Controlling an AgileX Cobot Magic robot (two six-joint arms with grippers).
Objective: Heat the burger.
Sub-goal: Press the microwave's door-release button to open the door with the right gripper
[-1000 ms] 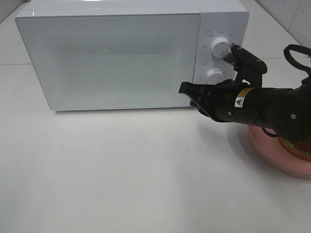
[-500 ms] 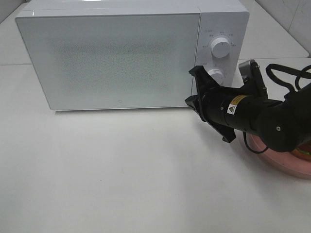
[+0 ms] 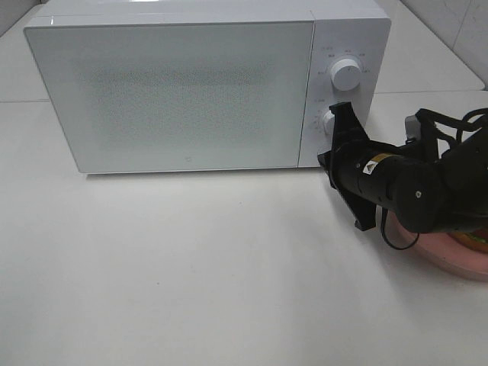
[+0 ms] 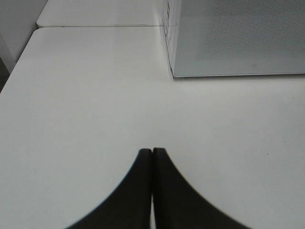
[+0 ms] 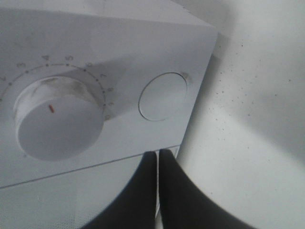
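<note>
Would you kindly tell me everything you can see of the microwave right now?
The microwave is a white, glossy box standing upright on the white table, door shut, its window finely speckled. Its right-hand panel carries an upper dial, a lower dial with a red mark and numbered scale, and a round button. The shut right gripper points at the door seam beside that button; contact is unclear.

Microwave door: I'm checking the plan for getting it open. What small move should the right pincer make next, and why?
Probably ease the shut right pincer onto the round button and press it. The microwave door is closed, the pincer's tips sit just off that button, near the knob, and the plate sits outside on the table.
</note>
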